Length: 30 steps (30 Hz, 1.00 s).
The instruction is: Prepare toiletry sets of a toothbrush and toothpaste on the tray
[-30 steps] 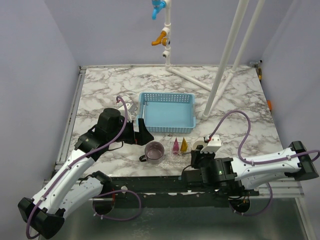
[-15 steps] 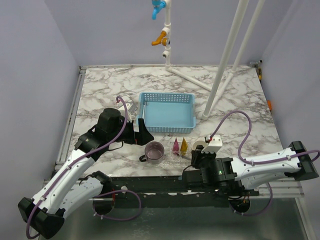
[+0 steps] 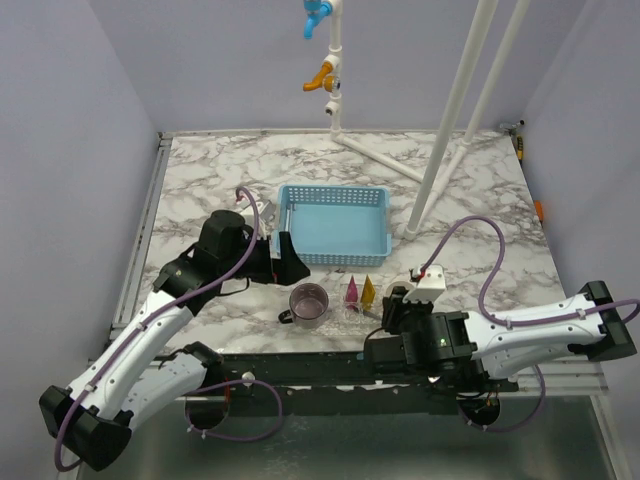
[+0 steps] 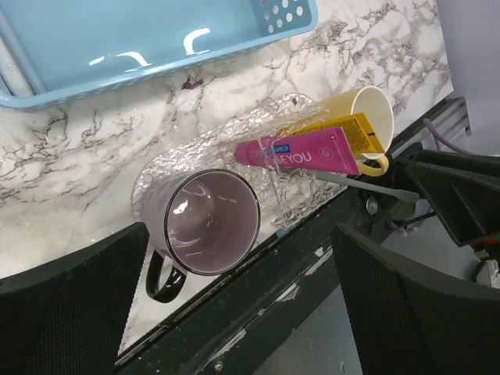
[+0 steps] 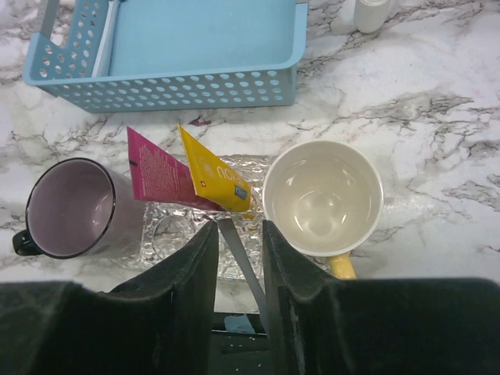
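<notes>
The clear tray (image 5: 168, 234) lies at the table's front edge, also in the left wrist view (image 4: 226, 137). A magenta-pink toothpaste tube (image 5: 156, 176) and a yellow toothpaste tube (image 5: 212, 176) stand leaning on it, also seen from above (image 3: 351, 290) (image 3: 368, 290). My right gripper (image 5: 238, 228) is at the tray's front edge, part open by a grey toothbrush (image 5: 244, 262). Its far end reaches under the yellow tube. From above, the right gripper (image 3: 392, 312) is just right of the tray. My left gripper (image 3: 288, 262) hovers left of the tray, wide open and empty (image 4: 246, 312).
A purple mug (image 5: 66, 207) stands on the tray's left end and a yellow mug (image 5: 322, 199) on its right. A light-blue mesh basket (image 3: 333, 222) lies just behind the tray. A white pole's foot (image 3: 413, 232) stands right of the basket.
My left arm has shifted slightly up and right, toward the basket's front left corner. My right gripper has opened a little by the toothbrush.
</notes>
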Each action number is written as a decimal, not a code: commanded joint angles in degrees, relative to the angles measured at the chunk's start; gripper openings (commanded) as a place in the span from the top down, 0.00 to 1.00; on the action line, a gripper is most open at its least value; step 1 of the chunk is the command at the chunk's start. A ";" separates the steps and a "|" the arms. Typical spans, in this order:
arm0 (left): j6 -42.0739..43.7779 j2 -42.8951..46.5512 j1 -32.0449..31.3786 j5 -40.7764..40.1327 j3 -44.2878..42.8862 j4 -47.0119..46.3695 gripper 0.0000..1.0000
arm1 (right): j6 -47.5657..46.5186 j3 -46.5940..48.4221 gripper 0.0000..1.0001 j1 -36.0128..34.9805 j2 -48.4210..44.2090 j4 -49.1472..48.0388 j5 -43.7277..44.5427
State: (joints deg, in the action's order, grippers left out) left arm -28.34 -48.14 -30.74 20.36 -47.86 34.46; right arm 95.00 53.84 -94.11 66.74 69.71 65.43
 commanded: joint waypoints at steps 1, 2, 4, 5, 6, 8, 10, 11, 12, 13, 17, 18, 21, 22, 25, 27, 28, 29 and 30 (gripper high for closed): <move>-1.39 -2.80 0.58 0.13 -4.58 -0.09 0.01 | 0.43 2.86 0.67 0.14 -0.83 3.01 4.03; -1.66 -3.74 0.68 0.08 -5.27 -0.10 0.01 | 0.07 3.16 0.67 0.15 -1.06 3.06 4.01; -1.97 -5.57 0.77 -0.35 -6.89 0.04 0.02 | -0.83 3.60 0.66 0.14 -1.56 3.02 3.79; -2.14 -6.54 0.86 -0.84 -7.86 0.24 0.02 | -1.03 3.74 0.66 0.15 -1.85 2.97 3.60; -2.24 -7.61 0.86 -1.22 -8.55 0.25 0.03 | -1.32 3.86 0.66 0.15 -2.14 2.86 3.34; -2.48 -9.67 0.95 -1.85 -10.14 0.13 0.04 | -2.37 3.90 0.66 0.14 -2.63 2.24 2.68; -2.69 -11.94 0.95 -2.82 -11.84 0.08 0.05 | -3.30 3.83 0.66 0.16 -3.12 1.64 2.19; -2.69 -13.28 0.99 -3.52 -12.59 0.19 0.05 | -3.74 3.86 0.66 0.15 -3.26 1.30 2.06; -2.69 -14.58 1.01 -4.14 -13.75 0.63 0.06 | -4.46 3.89 0.65 0.16 -3.37 0.86 1.83; -2.60 -16.07 1.02 -5.06 -14.67 0.90 0.07 | -5.36 3.97 0.65 0.22 -3.50 0.39 1.67; -2.43 -22.07 1.03 -8.64 -18.46 2.28 0.10 | -8.26 4.25 0.64 0.15 -3.57 -1.37 1.58; -2.34 -23.52 0.99 -9.94 -19.55 2.89 0.11 | -8.91 4.34 0.64 0.09 -3.61 -1.69 1.49; -1.75 -28.00 0.99 -13.89 -22.53 5.01 0.14 | -10.93 4.45 0.64 0.19 -3.84 -2.97 0.97; -1.60 -29.40 1.10 -15.57 -23.47 5.75 0.15 | -11.06 4.30 0.64 0.15 -3.88 -3.01 0.80; -0.99 -32.72 1.51 -19.88 -26.81 8.13 0.16 | -11.15 3.67 0.64 0.14 -4.70 -3.05 -0.11; -0.72 -35.04 2.20 -23.50 -29.13 9.94 0.17 | -11.56 3.02 0.64 0.17 -5.57 -3.73 -0.74; -0.47 -36.21 2.86 -23.88 -30.11 10.70 0.19 | -12.12 2.60 0.64 0.18 -6.17 -4.43 -1.02; -0.32 -37.10 3.61 -24.05 -30.96 11.12 0.20 | -12.85 2.15 0.64 0.22 -6.67 -4.97 -1.30; -0.23 -37.75 4.54 -23.61 -31.38 11.21 0.24 | -13.13 1.86 0.64 0.19 -7.17 -5.17 -1.42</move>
State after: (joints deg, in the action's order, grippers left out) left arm -30.09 -83.02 -29.10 2.83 -75.11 41.36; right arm 83.74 56.86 -94.11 61.91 66.78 64.53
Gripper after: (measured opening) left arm 0.819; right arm 0.360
